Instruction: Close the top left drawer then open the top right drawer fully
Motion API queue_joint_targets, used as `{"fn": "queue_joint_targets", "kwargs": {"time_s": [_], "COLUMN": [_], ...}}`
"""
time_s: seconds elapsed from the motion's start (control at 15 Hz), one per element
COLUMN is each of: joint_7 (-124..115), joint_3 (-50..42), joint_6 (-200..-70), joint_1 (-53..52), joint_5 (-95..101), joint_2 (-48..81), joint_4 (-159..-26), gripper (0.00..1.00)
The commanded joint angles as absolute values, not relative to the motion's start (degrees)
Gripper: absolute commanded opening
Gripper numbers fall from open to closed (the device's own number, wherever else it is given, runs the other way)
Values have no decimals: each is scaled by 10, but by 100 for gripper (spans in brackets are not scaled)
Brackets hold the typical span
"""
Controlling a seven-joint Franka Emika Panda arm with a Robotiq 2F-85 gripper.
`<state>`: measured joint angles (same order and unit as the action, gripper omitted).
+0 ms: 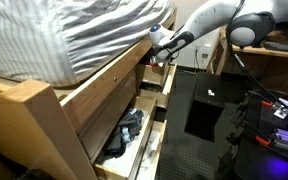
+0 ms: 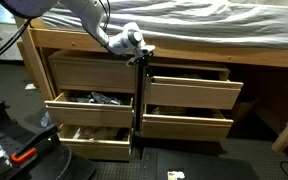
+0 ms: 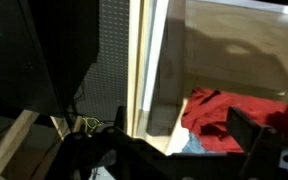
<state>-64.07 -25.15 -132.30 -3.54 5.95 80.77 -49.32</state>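
The top left drawer point(image 2: 89, 72) sits pushed in under the bed. The top right drawer point(image 2: 189, 92) stands partly pulled out, and its pale wooden inside shows in the wrist view point(image 3: 234, 45). A red cloth point(image 3: 224, 105) lies in it. My gripper point(image 2: 142, 56) hangs at the centre post, over the left front corner of the top right drawer, and also shows in an exterior view point(image 1: 160, 48). In the wrist view its fingers point(image 3: 184, 140) are spread wide with the top right drawer's front panel between them. I cannot tell whether a finger touches the drawer's edge.
The middle left drawer point(image 2: 89, 101), holding dark clothes, and the bottom left drawer point(image 2: 89, 135) are pulled out. The lower right drawer point(image 2: 189, 123) is out a little. A striped mattress point(image 1: 74, 35) lies above. A black case point(image 1: 209, 105) stands on the floor.
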Motion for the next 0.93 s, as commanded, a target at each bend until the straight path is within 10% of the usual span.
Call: {"fn": "queue_joint_targets", "kwargs": {"time_s": [0.0, 0.87], "joint_7": [-714, -798], "joint_3": [-244, -353], "joint_6": [-1165, -1190], "joint_1": [-52, -32], "joint_5": [82, 86], "joint_2": [822, 816], "joint_4": [-428, -547], "gripper": [100, 100]}}
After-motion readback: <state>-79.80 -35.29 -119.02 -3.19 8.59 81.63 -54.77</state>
